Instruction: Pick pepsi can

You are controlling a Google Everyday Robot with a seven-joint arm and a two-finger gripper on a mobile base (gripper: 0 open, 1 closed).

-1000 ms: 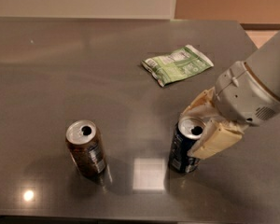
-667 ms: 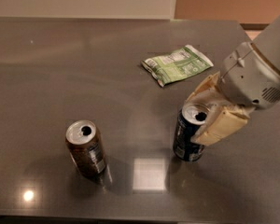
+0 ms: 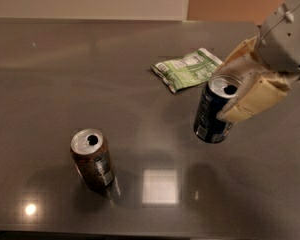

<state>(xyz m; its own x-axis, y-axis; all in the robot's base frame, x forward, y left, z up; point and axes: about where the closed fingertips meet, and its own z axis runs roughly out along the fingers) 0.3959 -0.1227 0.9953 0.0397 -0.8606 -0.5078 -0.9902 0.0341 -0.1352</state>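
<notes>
The pepsi can [image 3: 211,112] is dark blue with a silver top and light markings. It hangs tilted above the grey table [image 3: 50,74], right of centre. My gripper [image 3: 238,84] comes in from the upper right and is shut on the can's upper part, with one cream finger [image 3: 253,100] on its right side and the other behind it. The can's shadow lies on the table below it.
A brown can [image 3: 92,160] stands upright at the lower left, apart from the gripper. A green and white snack bag [image 3: 187,69] lies flat behind the pepsi can. The table's front edge runs along the bottom of the view.
My gripper has risen up and to the right with the pepsi can held in it; the can has left the table. The brown can and the bag have not moved.
</notes>
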